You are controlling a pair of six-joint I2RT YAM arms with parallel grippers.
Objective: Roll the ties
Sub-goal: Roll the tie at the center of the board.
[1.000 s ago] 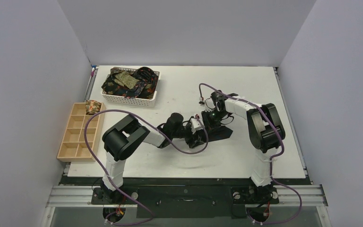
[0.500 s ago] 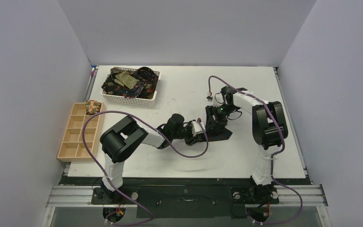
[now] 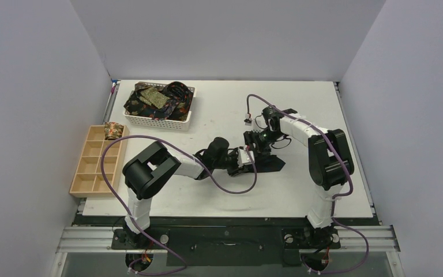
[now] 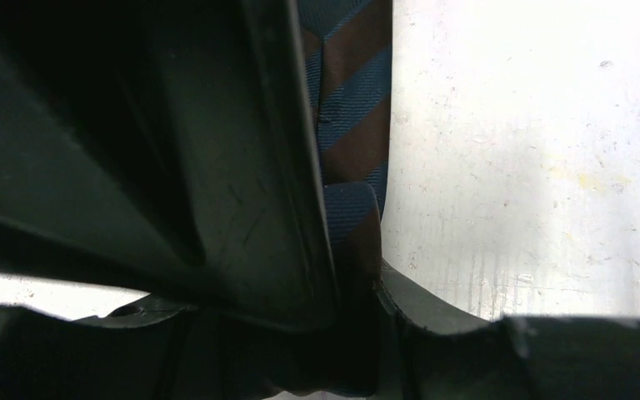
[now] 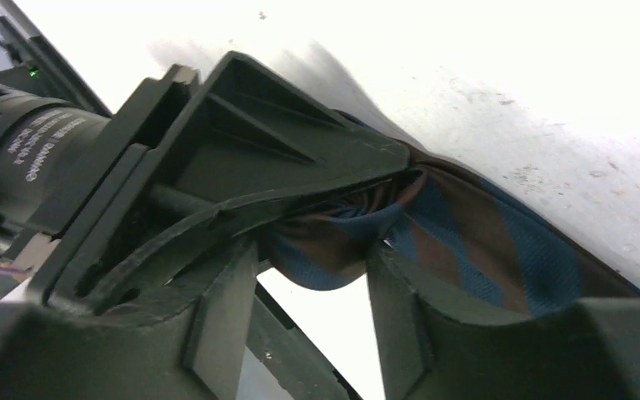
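A tie (image 3: pixel 271 164) with dark blue and brown stripes lies on the white table in the middle. My left gripper (image 3: pixel 247 157) reaches in from the left and is shut on one end of it. In the left wrist view the striped tie (image 4: pixel 355 92) runs up from between the closed fingers of the left gripper (image 4: pixel 357 268). My right gripper (image 3: pixel 255 142) comes down from behind, right beside the left one. In the right wrist view its fingers (image 5: pixel 217 317) are closing around a bulging fold of the tie (image 5: pixel 483 250). The left gripper's finger (image 5: pixel 283 158) lies over that fold.
A white lattice basket (image 3: pixel 158 122) at the back left holds several patterned ties (image 3: pixel 153 99). A pale wooden compartment tray (image 3: pixel 95 165) at the left edge has one small rolled tie (image 3: pixel 113 130) in its far corner. Purple cables loop beside both arms.
My left gripper has closed further on the tie end. My right wrist swung right, then came back left against the left gripper.
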